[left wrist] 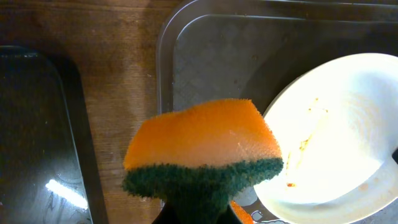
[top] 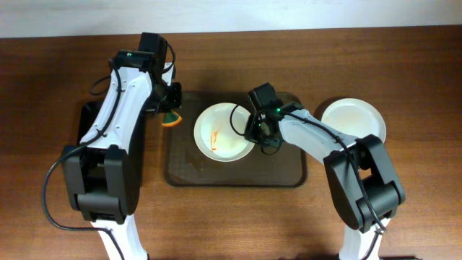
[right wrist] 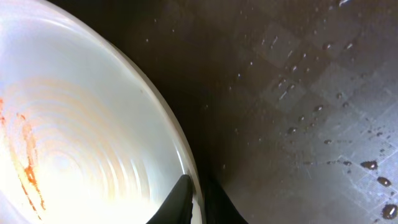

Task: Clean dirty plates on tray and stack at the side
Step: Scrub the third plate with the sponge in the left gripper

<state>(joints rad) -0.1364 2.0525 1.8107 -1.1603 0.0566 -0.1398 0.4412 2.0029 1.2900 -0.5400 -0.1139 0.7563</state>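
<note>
Wooden table (top: 404,217) carries the dark brown tray (top: 238,175) at centre; the tray's bare floor shows water droplets (right wrist: 373,165) in the right wrist view. A narrower black tray (left wrist: 31,124) lies just beside its left end, largely beneath the left arm in the overhead view. Soiled plate (top: 224,132) sits inside the brown tray, toward the rear edge and left of centre. Clean plate (top: 354,119) rests on the table off the tray's right end, near it but apart, with no streaks visible. Sponge (left wrist: 205,149), orange with a green scouring layer, is clamped in the left gripper (top: 171,107) over the tray's rear left corner, just beside the soiled plate and clear of it. Right gripper (right wrist: 200,202) is set narrow astride the soiled plate's right rim, one finger inside and one outside; it appears to pinch the rim, though the pads themselves are partly hidden. Orange-red sauce streaks (top: 214,137) mark the soiled plate's bowl left of its middle
</note>
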